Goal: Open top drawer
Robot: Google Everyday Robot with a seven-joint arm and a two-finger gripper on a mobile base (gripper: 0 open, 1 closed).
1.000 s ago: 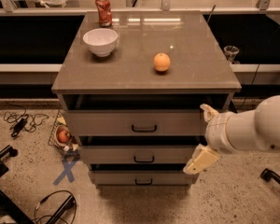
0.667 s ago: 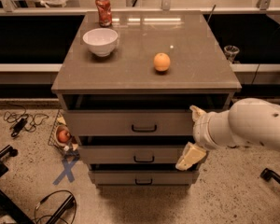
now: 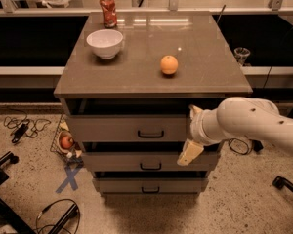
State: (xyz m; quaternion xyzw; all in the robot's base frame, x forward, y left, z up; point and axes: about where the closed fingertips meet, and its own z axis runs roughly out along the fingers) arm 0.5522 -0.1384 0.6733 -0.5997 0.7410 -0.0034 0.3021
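The top drawer is the tallest grey-beige front of three, just under the cabinet top, with a small dark bar handle at its centre. A dark gap shows between its upper edge and the tabletop. My gripper is at the end of the white arm, in front of the right part of the top drawer front, a little to the right of the handle. Its two cream fingers stand wide apart, one up and one down, and hold nothing. The arm hides the drawer's right end.
On the cabinet top are a white bowl, a red can and an orange. Two shorter drawers lie below. Cables, a wire basket with fruit and a blue tape cross are on the floor at left.
My arm and gripper have moved left across the top drawer front, closer to the handle. The drawer and the things on top have not moved.
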